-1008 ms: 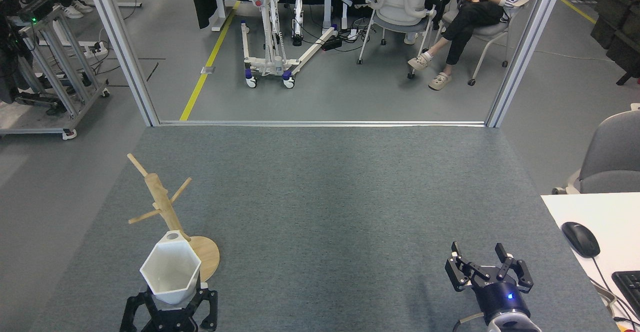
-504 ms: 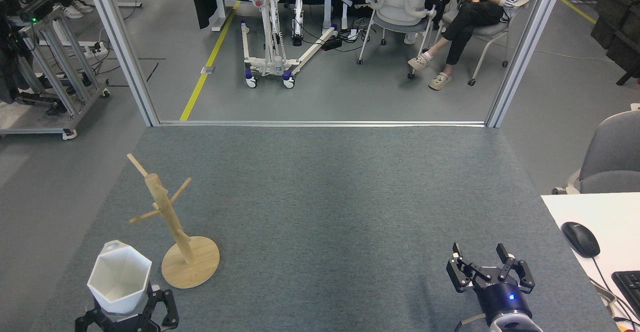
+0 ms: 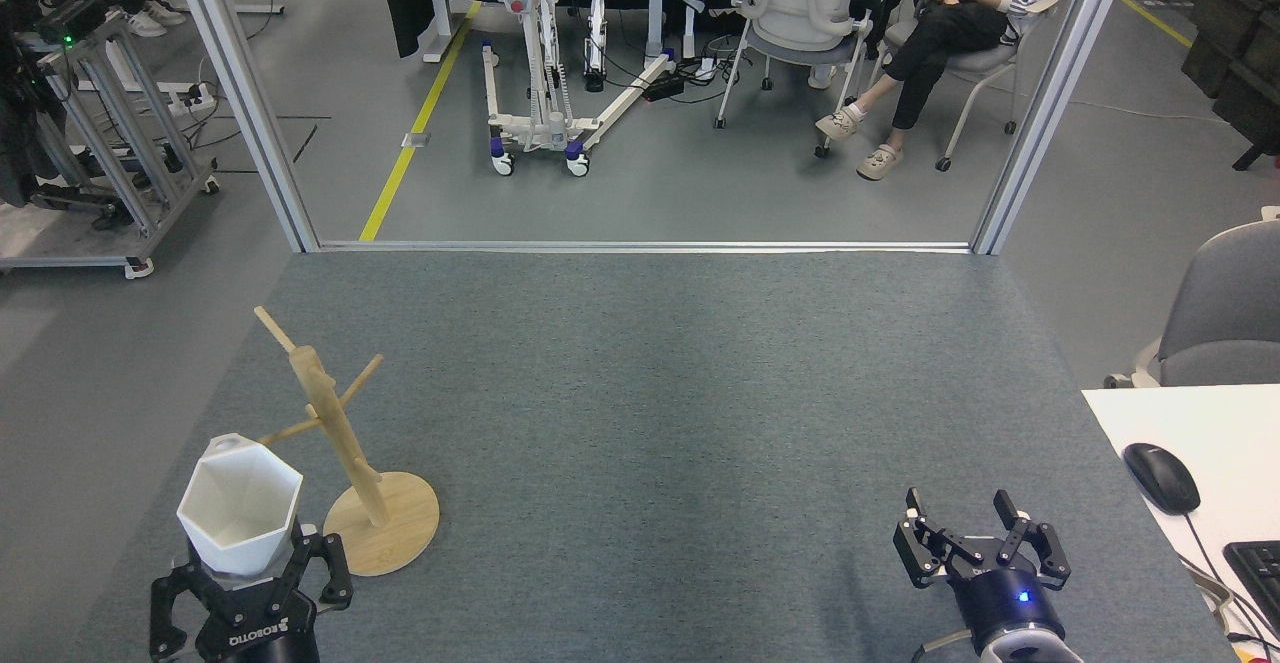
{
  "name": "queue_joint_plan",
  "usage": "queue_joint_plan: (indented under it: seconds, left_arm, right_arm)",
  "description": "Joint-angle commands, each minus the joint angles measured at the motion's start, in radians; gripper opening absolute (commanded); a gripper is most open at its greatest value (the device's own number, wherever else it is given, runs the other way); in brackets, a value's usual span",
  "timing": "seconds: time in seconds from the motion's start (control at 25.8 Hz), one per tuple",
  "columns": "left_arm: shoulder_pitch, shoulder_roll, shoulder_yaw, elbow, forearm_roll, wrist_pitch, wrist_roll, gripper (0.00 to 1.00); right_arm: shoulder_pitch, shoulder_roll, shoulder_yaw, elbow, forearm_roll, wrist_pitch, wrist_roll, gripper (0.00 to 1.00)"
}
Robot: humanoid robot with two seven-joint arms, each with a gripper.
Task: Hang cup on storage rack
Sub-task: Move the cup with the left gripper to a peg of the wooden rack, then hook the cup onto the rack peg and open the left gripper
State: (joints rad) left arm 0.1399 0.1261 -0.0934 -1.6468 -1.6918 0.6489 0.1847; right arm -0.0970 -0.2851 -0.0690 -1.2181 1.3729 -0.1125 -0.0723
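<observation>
Head view: the cup (image 3: 240, 503) is held upright, rim up, by the left gripper (image 3: 243, 583), whose black fingers are clenched around its lower body at the near left corner of the grey counter (image 3: 650, 393). The rack (image 3: 345, 453) is seen just right of the cup, standing on its round base, with its post leaning left in the picture; one low peg is partly hidden behind the cup's rim, and whether they touch cannot be told. The right gripper (image 3: 980, 548) is seen well apart at the near right, released, its fingers spread with nothing between them. A mouse (image 3: 1160, 478) is seen on a white desk (image 3: 1200, 423) at the right edge
</observation>
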Motion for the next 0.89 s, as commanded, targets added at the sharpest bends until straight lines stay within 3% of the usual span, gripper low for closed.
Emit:
queue_joint_plan:
  seconds: [0.0, 0.66, 0.85]
  left_arm:
    - [-0.020, 0.006, -0.002, 0.010, 0.000, -0.021, -0.008, 0.00]
    - [-0.091, 0.006, -0.032, 0.085, 0.001, -0.023, -0.016, 0.00]
    - [-0.128, 0.006, -0.032, 0.154, 0.003, -0.046, -0.082, 0.00]
  right_arm:
    - [0.000, 0.001, 0.000, 0.000, 0.000, 0.001, 0.000, 0.99]
    - [-0.001, 0.001, 0.000, 0.000, 0.000, 0.007, 0.002, 0.99]
    - [-0.001, 0.001, 0.000, 0.000, 0.000, 0.007, 0.002, 0.99]
